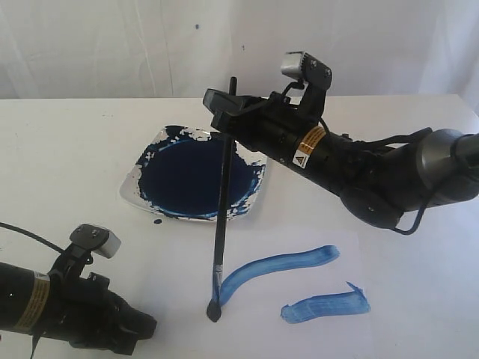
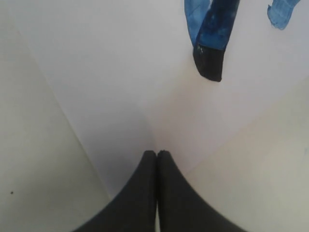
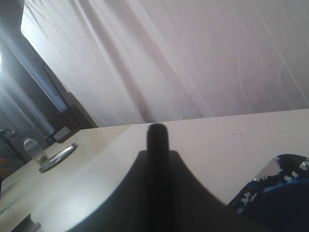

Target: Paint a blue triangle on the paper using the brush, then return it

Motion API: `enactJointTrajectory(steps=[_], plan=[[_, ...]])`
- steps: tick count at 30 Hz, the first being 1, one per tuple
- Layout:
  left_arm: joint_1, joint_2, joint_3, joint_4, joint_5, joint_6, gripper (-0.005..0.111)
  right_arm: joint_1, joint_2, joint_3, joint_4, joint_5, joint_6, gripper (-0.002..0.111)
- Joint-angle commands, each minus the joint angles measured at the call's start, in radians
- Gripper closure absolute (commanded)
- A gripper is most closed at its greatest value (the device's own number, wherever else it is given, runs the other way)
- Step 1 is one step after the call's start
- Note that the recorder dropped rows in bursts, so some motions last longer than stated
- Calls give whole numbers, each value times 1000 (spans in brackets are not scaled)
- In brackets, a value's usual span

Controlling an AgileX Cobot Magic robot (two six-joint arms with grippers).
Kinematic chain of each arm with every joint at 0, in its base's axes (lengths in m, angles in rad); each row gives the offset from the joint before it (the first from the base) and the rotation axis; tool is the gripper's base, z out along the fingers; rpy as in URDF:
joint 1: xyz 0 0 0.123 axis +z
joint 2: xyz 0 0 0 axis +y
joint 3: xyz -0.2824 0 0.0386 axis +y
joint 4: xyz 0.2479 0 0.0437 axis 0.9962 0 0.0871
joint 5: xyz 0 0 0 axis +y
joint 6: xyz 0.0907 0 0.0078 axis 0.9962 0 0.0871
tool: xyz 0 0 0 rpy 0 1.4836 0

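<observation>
Right gripper (image 1: 228,112) is clamped on the brush (image 1: 222,202) near its top end. The brush stands almost upright, tip down on the paper (image 1: 299,340), at the end of the longer stroke. Only two blue strokes there. The right wrist view catches just the handle end and dish (image 3: 285,193). The left wrist view shows the tip close up, and the left gripper (image 2: 157,153) pressed closed, empty.

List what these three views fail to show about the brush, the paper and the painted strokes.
Right wrist view: only the top end of the black-handled paintbrush shows; the dark right gripper hides the rest.
Left wrist view: the blue brushstrokes are cut off by the top edge.
Exterior view: the white paper sheet runs off the bottom edge, and its borders barely stand out from the white table.
</observation>
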Motion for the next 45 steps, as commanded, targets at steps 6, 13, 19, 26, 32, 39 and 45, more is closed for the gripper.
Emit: enactJointTrajectory(steps=[6,13,19,26,32,39,45], plan=[[-8,0,4,14,29,4,107,1,2,1,-3,26,-53,108],[-8,0,4,14,29,4,107,1,0,1,-7,42,-53,108],[-8,0,4,14,29,4,107,1,-22,1,-34,114,-53,108],[-8,0,4,14,29,4,107,1,-46,4,-41,134,-59,108],[-8,0,4,14,29,4,107,1,-99,66,-23,194,-141,108],[-8,0,4,14,29,4,107,1,-104,73,-21,212,-149,108],[-8,0,4,14,29,4,107,1,-137,73,-34,268,-159,108]])
